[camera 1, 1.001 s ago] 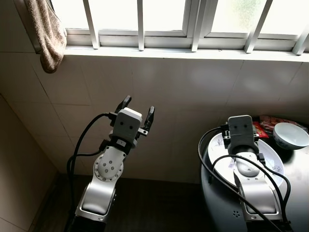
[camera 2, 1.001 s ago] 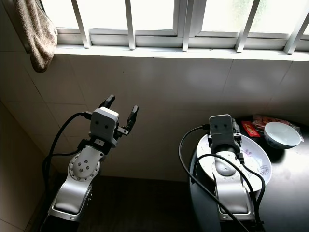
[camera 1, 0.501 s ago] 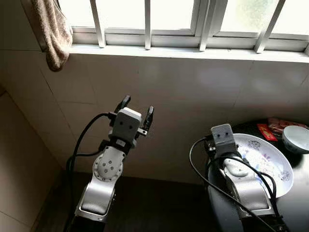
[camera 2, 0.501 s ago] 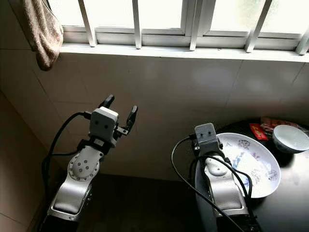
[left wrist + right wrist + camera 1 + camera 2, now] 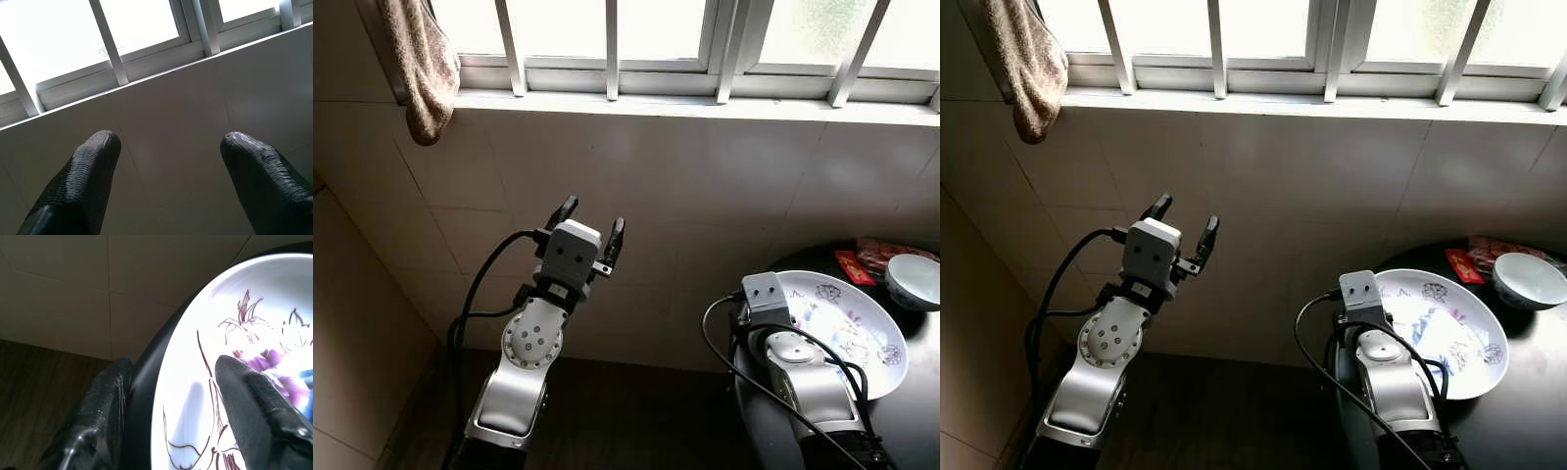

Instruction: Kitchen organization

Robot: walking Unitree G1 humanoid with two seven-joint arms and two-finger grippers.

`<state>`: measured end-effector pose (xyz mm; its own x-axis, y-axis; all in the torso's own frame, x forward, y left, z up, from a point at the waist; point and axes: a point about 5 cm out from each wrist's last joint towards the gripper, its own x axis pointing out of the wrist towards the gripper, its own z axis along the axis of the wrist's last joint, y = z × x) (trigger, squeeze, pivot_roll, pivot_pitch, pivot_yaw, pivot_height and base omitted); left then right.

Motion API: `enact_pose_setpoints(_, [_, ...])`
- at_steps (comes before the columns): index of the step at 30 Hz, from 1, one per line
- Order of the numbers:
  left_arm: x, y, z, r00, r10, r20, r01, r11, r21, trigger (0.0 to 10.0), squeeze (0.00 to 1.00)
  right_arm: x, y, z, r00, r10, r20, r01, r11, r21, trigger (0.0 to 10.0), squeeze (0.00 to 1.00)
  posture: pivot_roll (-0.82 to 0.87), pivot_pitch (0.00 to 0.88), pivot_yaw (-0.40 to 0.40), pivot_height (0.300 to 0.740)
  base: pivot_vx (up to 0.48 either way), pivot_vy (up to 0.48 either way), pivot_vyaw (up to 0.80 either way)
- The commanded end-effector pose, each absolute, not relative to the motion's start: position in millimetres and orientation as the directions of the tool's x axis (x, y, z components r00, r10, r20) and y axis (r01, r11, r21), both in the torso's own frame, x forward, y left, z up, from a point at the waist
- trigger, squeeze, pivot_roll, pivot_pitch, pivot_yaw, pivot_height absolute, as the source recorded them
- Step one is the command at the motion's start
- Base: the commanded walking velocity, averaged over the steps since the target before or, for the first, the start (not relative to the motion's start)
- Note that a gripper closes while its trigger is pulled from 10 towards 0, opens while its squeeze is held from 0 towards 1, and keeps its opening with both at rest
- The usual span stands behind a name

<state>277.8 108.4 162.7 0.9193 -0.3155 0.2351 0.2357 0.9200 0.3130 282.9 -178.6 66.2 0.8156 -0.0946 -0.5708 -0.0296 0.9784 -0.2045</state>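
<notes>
White plate straddled by right end effector.

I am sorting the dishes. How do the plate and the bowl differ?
The plate is wide, shallow and flower-patterned; the bowl is smaller, deeper and plain inside. The right claw straddles the plate's rim; the bowl stands apart. Both are white and rest on the dark table.

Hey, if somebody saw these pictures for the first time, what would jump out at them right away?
Probably the large white plate with purple flower patterns on the dark round table at right, with the right gripper astride its rim, one finger on the plate face, one outside the edge. Next, the left gripper, open and raised toward the tiled wall below the bright barred window. A small white bowl sits behind the plate.
</notes>
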Motion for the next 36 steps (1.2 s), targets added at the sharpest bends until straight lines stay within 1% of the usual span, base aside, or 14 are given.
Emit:
enact_pose_setpoints(1, [277, 108, 163, 0.920, -0.317, 0.229, 0.236, 0.917, 0.321, 10.0, 0.00, 282, -178, 62, 0.793, -0.091, -0.603, -0.021, 0.984, -0.177, 8.8, 0.00, 0.06, 0.000, -0.049, 0.740, 0.000, 0.000, 0.00])
enact_pose_setpoints(2, [277, 109, 163, 0.921, -0.317, 0.228, 0.236, 0.917, 0.322, 10.0, 0.00, 282, -179, 60, 0.788, -0.099, -0.608, -0.017, 0.983, -0.182, 6.3, 0.00, 0.06, 0.000, -0.049, 0.740, 0.000, 0.000, 0.00])
enact_pose_setpoints(3, [277, 109, 163, 0.921, -0.316, 0.228, 0.236, 0.917, 0.322, 10.0, 0.00, 281, -180, 60, 0.786, -0.107, -0.609, -0.013, 0.982, -0.189, 6.3, 0.00, 0.06, 0.000, -0.049, 0.740, 0.000, 0.000, 0.00])
enact_pose_setpoints(4, [277, 109, 163, 0.921, -0.316, 0.227, 0.235, 0.917, 0.322, 10.0, 0.00, 282, -181, 60, 0.784, -0.110, -0.611, -0.012, 0.981, -0.192, 2.8, 0.00, 0.07, 0.000, -0.052, 0.740, 0.000, 0.000, 0.00])
enact_pose_setpoints(5, [277, 109, 163, 0.921, -0.316, 0.227, 0.235, 0.917, 0.323, 10.0, 0.00, 282, -181, 60, 0.783, -0.111, -0.612, -0.012, 0.981, -0.193, 2.8, 0.00, 0.07, 0.000, -0.052, 0.740, 0.000, 0.000, 0.00])
enact_pose_setpoints(6, [277, 109, 163, 0.922, -0.315, 0.225, 0.234, 0.917, 0.323, 10.0, 0.00, 282, -182, 59, 0.776, -0.119, -0.620, -0.003, 0.981, -0.192, 0.3, 0.00, 0.07, 0.000, -0.051, 0.740, 0.000, 0.000, 0.00])
enact_pose_setpoints(7, [277, 109, 163, 0.922, -0.315, 0.225, 0.234, 0.917, 0.324, 10.0, 0.00, 281, -183, 58, 0.768, -0.131, -0.627, 0.008, 0.981, -0.195, 0.0, 0.00, 0.07, 0.000, -0.051, 0.740, 0.000, 0.000, 0.00])
enact_pose_setpoints(11, [277, 109, 163, 0.922, -0.315, 0.224, 0.234, 0.917, 0.325, 10.0, 0.00, 281, -186, 58, 0.765, -0.153, -0.626, 0.033, 0.979, -0.200, 0.0, 0.00, 0.07, 0.000, -0.051, 0.740, 0.000, 0.000, 0.00])
enact_pose_setpoints(17, [278, 109, 162, 0.924, -0.312, 0.221, 0.232, 0.917, 0.325, 10.0, 0.00, 284, -187, 65, 0.799, -0.183, -0.573, 0.011, 0.957, -0.290, 0.0, 0.00, 0.06, 0.000, -0.053, 0.740, 0.000, 0.000, 0.00])
enact_pose_setpoints(20, [278, 109, 162, 0.924, -0.313, 0.221, 0.232, 0.917, 0.325, 10.0, 0.00, 284, -186, 66, 0.801, -0.185, -0.570, 0.011, 0.956, -0.294, 0.0, 0.00, 0.06, 0.000, -0.053, 0.740, 0.000, 0.000, 0.00])
enact_pose_setpoints(23, [278, 109, 161, 0.926, -0.309, 0.218, 0.229, 0.917, 0.326, 10.0, 0.00, 287, -182, 74, 0.835, -0.187, -0.518, 0.005, 0.943, -0.332, 0.0, 0.00, 0.06, 0.000, -0.054, 0.740, 0.000, 0.000, 0.00])
enact_pose_setpoints(28, [278, 109, 161, 0.927, -0.306, 0.215, 0.227, 0.918, 0.326, 10.0, 0.00, 290, -172, 89, 0.907, -0.144, -0.397, -0.037, 0.910, -0.413, 0.0, 0.00, 0.06, 0.000, -0.055, 0.740, 0.000, 0.000, 0.00])
enact_pose_setpoints(30, [278, 109, 161, 0.928, -0.306, 0.215, 0.227, 0.918, 0.326, 10.0, 0.00, 291, -170, 93, 0.922, -0.134, -0.363, -0.037, 0.904, -0.427, 0.0, 0.00, 0.06, 0.000, -0.056, 0.740, 0.000, 0.000, 0.00])
enact_pose_setpoints(36, [278, 110, 161, 0.929, -0.302, 0.215, 0.224, 0.918, 0.326, 10.0, 0.00, 296, -162, 119, 0.982, -0.089, -0.166, -0.001, 0.880, -0.475, 0.0, 0.00, 0.06, 0.000, -0.056, 0.740, 0.000, 0.000, 0.00])
